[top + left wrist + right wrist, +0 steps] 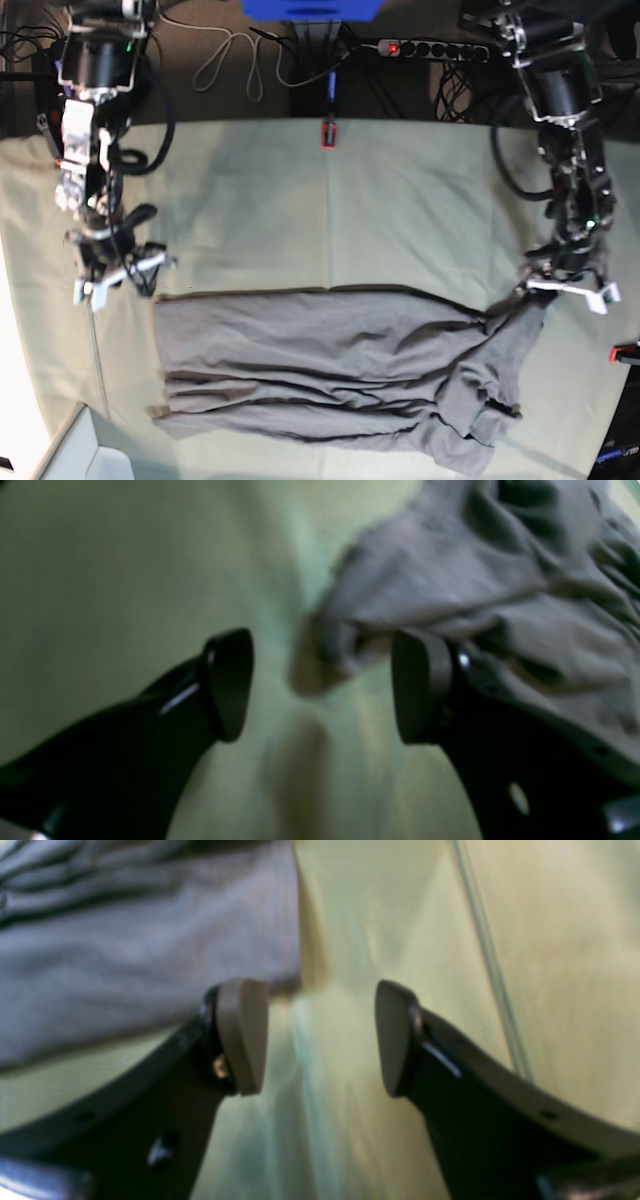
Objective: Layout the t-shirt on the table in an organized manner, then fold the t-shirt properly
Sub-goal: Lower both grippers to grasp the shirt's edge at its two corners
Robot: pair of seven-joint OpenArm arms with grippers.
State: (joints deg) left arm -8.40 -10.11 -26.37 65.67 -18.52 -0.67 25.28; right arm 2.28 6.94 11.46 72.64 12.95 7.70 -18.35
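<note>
The t-shirt (330, 370) lies stretched sideways across the near half of the desk (400, 200), its straight hem end toward the side of my right gripper and the bunched collar-and-sleeve end toward the side of my left gripper. The body is roughly flat but carries long creases, and the end near my left gripper is rumpled into a heap, so I judge the laying-out only partly done and the folding not yet begun

My right gripper (320, 1037) hangs just off the shirt's far hem corner, its jaws spread wide with only the desk's green cloth between them, holding nothing. My left gripper (322, 685) sits just beside the crumpled sleeve end, jaws likewise wide apart and empty, one finger close against the fabric edge. Both stand at opposite ends of the shirt, which suits pulling it taut from its two ends
</note>
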